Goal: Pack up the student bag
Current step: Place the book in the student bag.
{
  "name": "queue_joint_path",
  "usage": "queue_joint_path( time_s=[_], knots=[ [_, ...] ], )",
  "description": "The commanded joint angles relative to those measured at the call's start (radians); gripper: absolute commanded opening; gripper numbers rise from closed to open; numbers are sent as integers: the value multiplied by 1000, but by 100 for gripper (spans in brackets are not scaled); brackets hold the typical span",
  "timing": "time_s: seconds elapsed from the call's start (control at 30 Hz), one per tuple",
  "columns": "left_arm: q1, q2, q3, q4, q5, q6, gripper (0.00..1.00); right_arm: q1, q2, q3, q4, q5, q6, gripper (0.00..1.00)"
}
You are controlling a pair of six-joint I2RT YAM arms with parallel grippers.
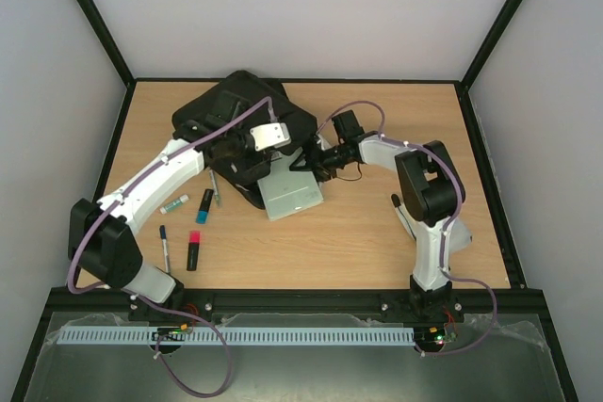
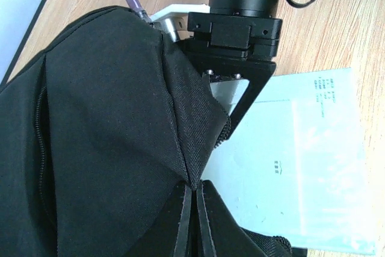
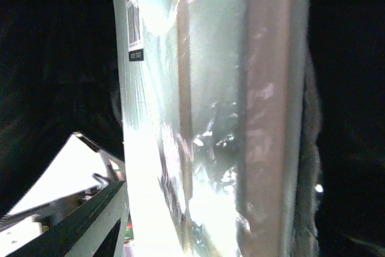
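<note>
A large black fabric student bag [image 1: 240, 91] lies on the far left-centre part of the light wooden table [image 1: 377, 242], with its opening turned toward the near right. The left gripper [image 2: 194, 194] reaches in from the left, and its jaws are closed tight on a fold of the student bag's fabric at the edge of the opening, holding that edge up. A flat, translucent pale blue-green plastic folder [image 1: 294, 197] sits on the near right side of the student bag; its far end is under the lifted fabric and its near end rests on the bare wood. The right gripper [image 1: 316, 157] comes in from the right and meets the bag's opening just beside the folder's far end, its fingers tucked under the fabric. The right wrist view shows mostly the folder close up against darkness, so it is not possible to tell whether these jaws are open or holding anything. Left of the folder, near the left arm, several writing tools lie on the wood: a white marker with a green cap [image 1: 174, 204], a black and blue highlighter [image 1: 203, 206], a slim dark pen [image 1: 215, 187], a black and red highlighter [image 1: 193, 251] and a thin blue-capped pen [image 1: 165, 248].
</note>
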Motion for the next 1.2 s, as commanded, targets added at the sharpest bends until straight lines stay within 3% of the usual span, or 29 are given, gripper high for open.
queue_joint_path(
  time_s=[0.0, 0.1, 0.4, 0.5, 0.73, 0.87, 0.97, 1.17],
  knots=[
    [-5, -78, -22, 55, 58, 30, 2, -5, -77, 17, -106, 103, -119, 62],
    [-1, -88, -38, 69, 59, 34, 2, -5, -127, -19, -146, 149, -194, 69],
    [1, -53, -35, 138, 148, 24, 2, -6, -321, -117, -286, 324, -448, 77],
    [-1, -36, -17, 142, 183, 23, 2, -8, -372, -154, -375, 287, -623, 82],
    [-12, -53, -23, 153, 256, 79, 3, -1, -617, -296, -482, 355, -1036, 79],
    [-69, -94, -55, 173, 264, 117, 2, 75, -741, -396, -475, 449, -1210, 79],
    [-118, -120, -87, 175, 250, 158, 2, 155, -754, -428, -446, 508, -1250, 80],
    [-134, -132, -113, 165, 200, 190, 2, 302, -751, -480, -409, 588, -1397, 90]
  ],
)
